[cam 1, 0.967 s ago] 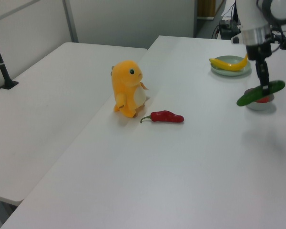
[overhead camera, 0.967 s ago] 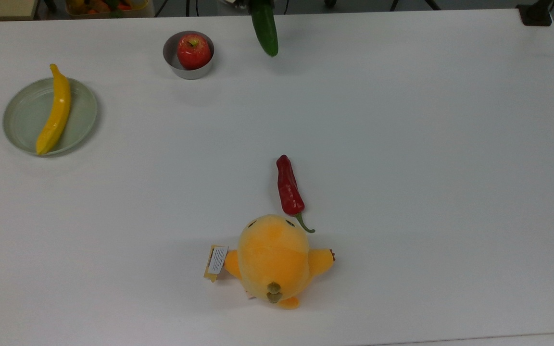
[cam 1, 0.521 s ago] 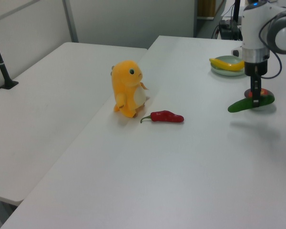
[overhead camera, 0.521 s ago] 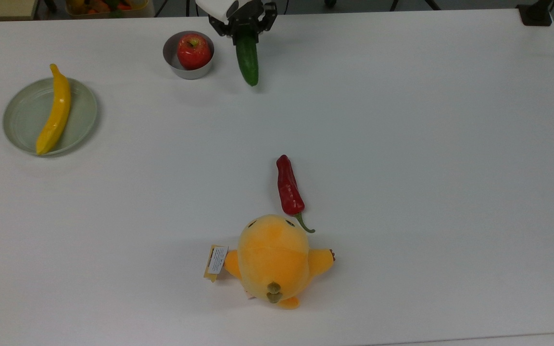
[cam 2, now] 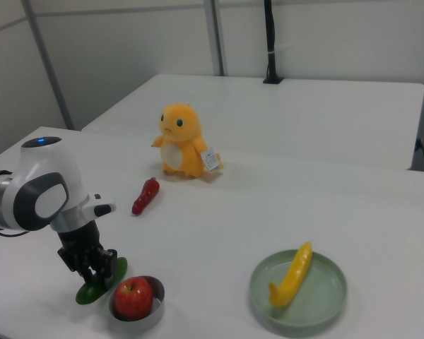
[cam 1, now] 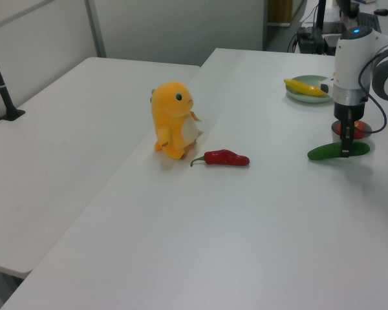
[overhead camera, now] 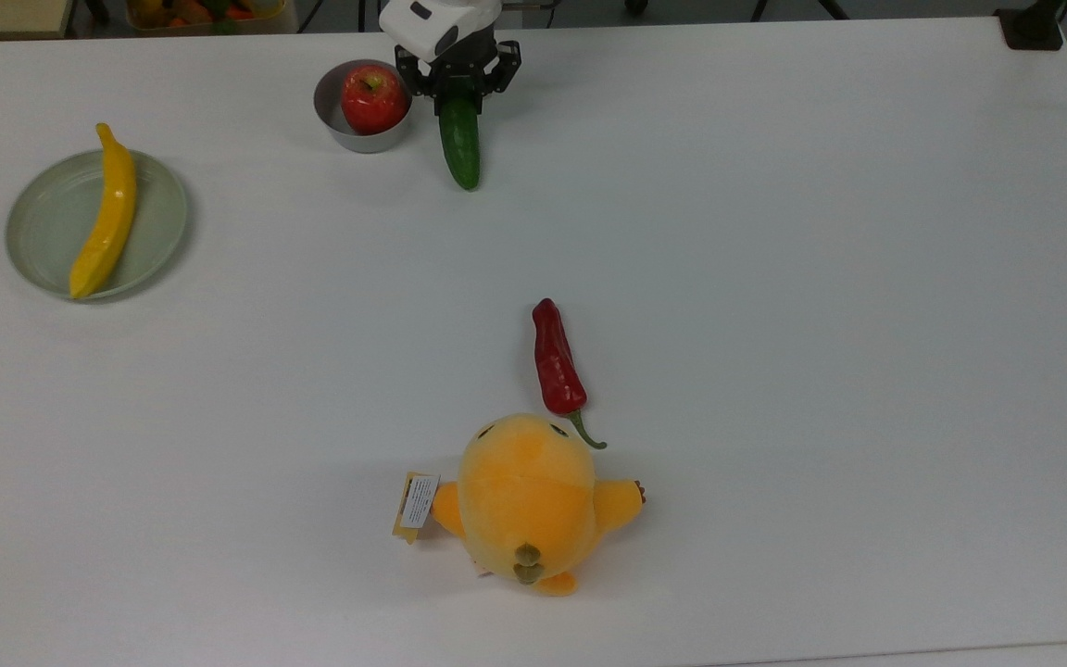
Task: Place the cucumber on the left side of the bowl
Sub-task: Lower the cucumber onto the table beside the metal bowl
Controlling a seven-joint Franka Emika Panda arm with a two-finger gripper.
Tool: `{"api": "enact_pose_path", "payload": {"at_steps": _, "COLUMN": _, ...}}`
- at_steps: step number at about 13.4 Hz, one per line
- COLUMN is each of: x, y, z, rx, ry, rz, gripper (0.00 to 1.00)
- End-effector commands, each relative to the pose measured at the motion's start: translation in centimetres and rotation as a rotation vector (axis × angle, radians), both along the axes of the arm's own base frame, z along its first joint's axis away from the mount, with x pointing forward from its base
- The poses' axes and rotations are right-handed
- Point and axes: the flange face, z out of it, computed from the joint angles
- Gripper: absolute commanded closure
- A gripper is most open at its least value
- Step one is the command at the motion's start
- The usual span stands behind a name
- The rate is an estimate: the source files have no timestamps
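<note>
While the gripper (overhead camera: 458,91) stands low over the white table (overhead camera: 774,278), its 2 fingers are clamped on the middle of the cucumber (overhead camera: 460,148), which lies almost flat at the table surface — whether it already touches the table I cannot tell. In the top view the cucumber is just beside the bowl (overhead camera: 348,134), on the top view's right of it, and it points down the picture, toward the middle of the table. In the left view the cucumber (cam 1: 336,151) is in front of the bowl (cam 1: 362,132) and the gripper (cam 1: 346,150) comes straight down on it; in the right view the cucumber (cam 2: 99,286) is on the right view's left of the bowl (cam 2: 138,316), close to its rim, with the gripper (cam 2: 97,273) above it. The bowl holds a red apple (overhead camera: 372,97) (it fills nearly all the bowl). Well apart, on the top view's left, a yellow banana (overhead camera: 106,215) lies across a pale green plate (overhead camera: 38,227). Near the middle of the table a red chilli pepper (overhead camera: 557,361) lies with its green stem end just beside an orange plush toy (overhead camera: 524,500) — this toy has a paper tag (overhead camera: 417,503) on its side.
</note>
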Motion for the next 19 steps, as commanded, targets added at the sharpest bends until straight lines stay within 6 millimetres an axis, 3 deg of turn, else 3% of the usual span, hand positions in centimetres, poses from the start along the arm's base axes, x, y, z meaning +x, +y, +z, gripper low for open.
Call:
{"api": "enact_pose_path", "payload": {"at_steps": 1, "x": -0.6, "y": -0.2, "z": -1.9, "rx": -0.014, "ry": 0.002, "rz": -0.005, "gripper": 0.84}}
{"api": "enact_pose_path", "payload": {"at_steps": 4, "x": -0.7, "y": -0.2, "z": -3.1, "rx": -0.026, "ry": 0.034, "rz": 0.005, "gripper": 0.82}}
{"api": "enact_pose_path", "payload": {"at_steps": 8, "x": -0.7, "y": -0.4, "z": -3.0, "rx": -0.035, "ry": 0.045, "rz": 0.006, "gripper": 0.77}}
{"api": "enact_pose_path", "payload": {"at_steps": 12, "x": -0.7, "y": -1.1, "z": -2.4, "rx": -0.051, "ry": 0.1, "rz": -0.017, "gripper": 0.37}}
{"api": "enact_pose_path", "payload": {"at_steps": 13, "x": -0.5, "y": -1.1, "z": -2.0, "rx": -0.054, "ry": 0.104, "rz": -0.02, "gripper": 0.33}}
{"api": "enact_pose_path", "payload": {"at_steps": 14, "x": -0.6, "y": -1.2, "z": -2.0, "rx": -0.057, "ry": 0.118, "rz": -0.023, "gripper": 0.14}}
{"api": "enact_pose_path", "payload": {"at_steps": 15, "x": -0.6, "y": -1.2, "z": -1.9, "rx": -0.057, "ry": 0.12, "rz": -0.024, "gripper": 0.04}}
{"api": "enact_pose_path", "payload": {"at_steps": 19, "x": 0.4, "y": -1.1, "z": -0.4, "rx": -0.064, "ry": 0.115, "rz": -0.059, "gripper": 0.0}}
